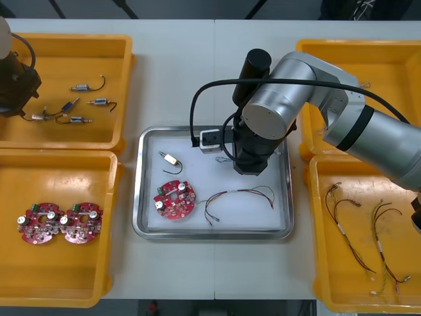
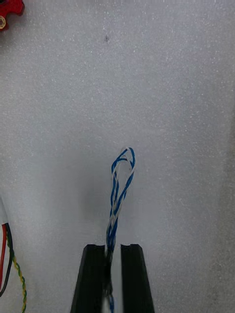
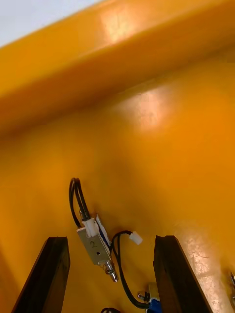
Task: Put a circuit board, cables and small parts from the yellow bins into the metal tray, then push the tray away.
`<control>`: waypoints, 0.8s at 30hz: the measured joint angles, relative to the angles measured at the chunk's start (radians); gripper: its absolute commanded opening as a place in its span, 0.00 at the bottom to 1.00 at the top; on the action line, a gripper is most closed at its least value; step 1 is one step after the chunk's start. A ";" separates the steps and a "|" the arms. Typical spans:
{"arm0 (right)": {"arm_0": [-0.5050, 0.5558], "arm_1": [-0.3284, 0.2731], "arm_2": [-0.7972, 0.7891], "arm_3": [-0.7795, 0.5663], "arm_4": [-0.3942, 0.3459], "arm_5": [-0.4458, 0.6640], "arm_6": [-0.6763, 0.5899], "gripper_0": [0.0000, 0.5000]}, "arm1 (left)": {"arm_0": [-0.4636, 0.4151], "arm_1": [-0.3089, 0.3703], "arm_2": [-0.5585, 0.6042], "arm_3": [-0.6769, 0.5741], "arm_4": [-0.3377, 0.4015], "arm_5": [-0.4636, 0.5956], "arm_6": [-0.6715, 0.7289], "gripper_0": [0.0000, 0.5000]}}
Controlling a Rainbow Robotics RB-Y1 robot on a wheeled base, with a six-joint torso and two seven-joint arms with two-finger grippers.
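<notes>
The metal tray (image 1: 284,197), white inside, holds a red circuit board (image 1: 175,199), a small metal part (image 1: 170,159) and a red and yellow cable (image 1: 240,196). My right arm (image 1: 266,112) reaches over the tray's far half. In the right wrist view, my right gripper (image 2: 112,274) is slightly open around a twisted blue and white cable (image 2: 120,190), whose looped end lies on the tray's white floor. My left gripper (image 3: 112,279) stands open inside the far left yellow bin (image 1: 66,43), its fingers (image 3: 49,274) either side of a small metal part (image 3: 95,242) with a black lead.
Several small metal parts (image 1: 85,102) lie in the far left bin. Two circuit boards (image 1: 60,222) sit in the near left bin (image 1: 59,283). Cables (image 1: 348,224) lie in the near right bin (image 1: 355,293). Another yellow bin (image 1: 381,56) stands at the far right.
</notes>
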 measured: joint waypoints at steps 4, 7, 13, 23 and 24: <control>0.000 0.000 0.000 0.001 -0.007 0.000 0.000 1.00 | 0.001 -0.008 0.000 0.000 0.000 0.000 0.000 1.00; 0.000 0.000 0.000 0.002 -0.013 0.000 0.000 1.00 | 0.004 -0.012 0.000 0.000 0.000 0.000 0.000 1.00; -0.001 -0.001 -0.001 0.001 -0.027 0.000 0.000 1.00 | 0.009 -0.013 0.000 0.001 0.000 0.000 0.000 1.00; -0.001 -0.017 -0.124 -0.059 -0.084 0.140 0.000 1.00 | 0.015 -0.014 0.000 0.002 0.010 0.000 0.000 1.00; -0.001 -0.017 -0.148 -0.061 -0.085 0.160 0.000 1.00 | 0.016 -0.014 0.000 0.002 0.012 0.000 0.000 1.00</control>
